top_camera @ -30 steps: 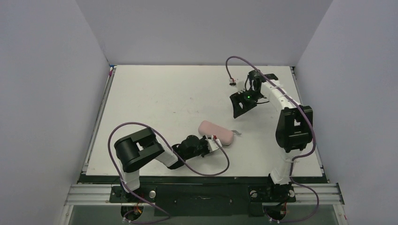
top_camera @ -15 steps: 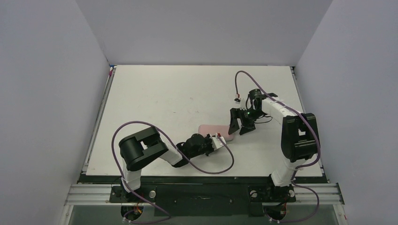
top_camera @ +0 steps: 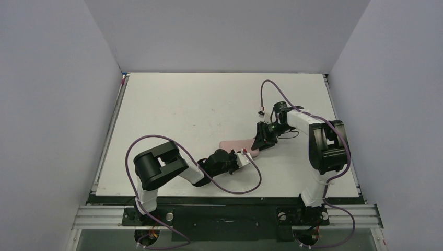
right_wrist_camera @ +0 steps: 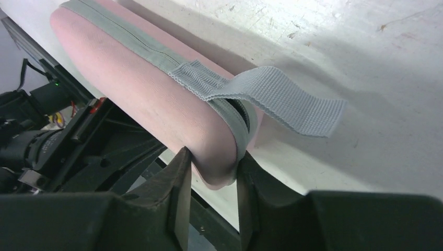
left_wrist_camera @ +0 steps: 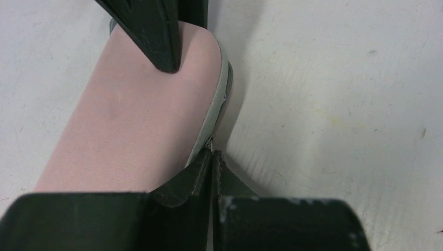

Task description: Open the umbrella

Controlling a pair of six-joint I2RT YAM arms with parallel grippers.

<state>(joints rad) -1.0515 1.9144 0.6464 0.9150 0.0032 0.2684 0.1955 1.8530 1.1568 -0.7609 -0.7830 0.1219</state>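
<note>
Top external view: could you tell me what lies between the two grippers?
The end of the pink case lies between them: the left gripper touches its grey rim, the right gripper straddles its tip; the wrist views show it best.

Left arm (top_camera: 156, 170) and right arm (top_camera: 324, 144): boxy black joint housings joined by smooth white links. A purple cable (top_camera: 230, 193) loops beside each arm. The fingers (left_wrist_camera: 190, 180) are black, tapered and lightly scuffed.
</note>
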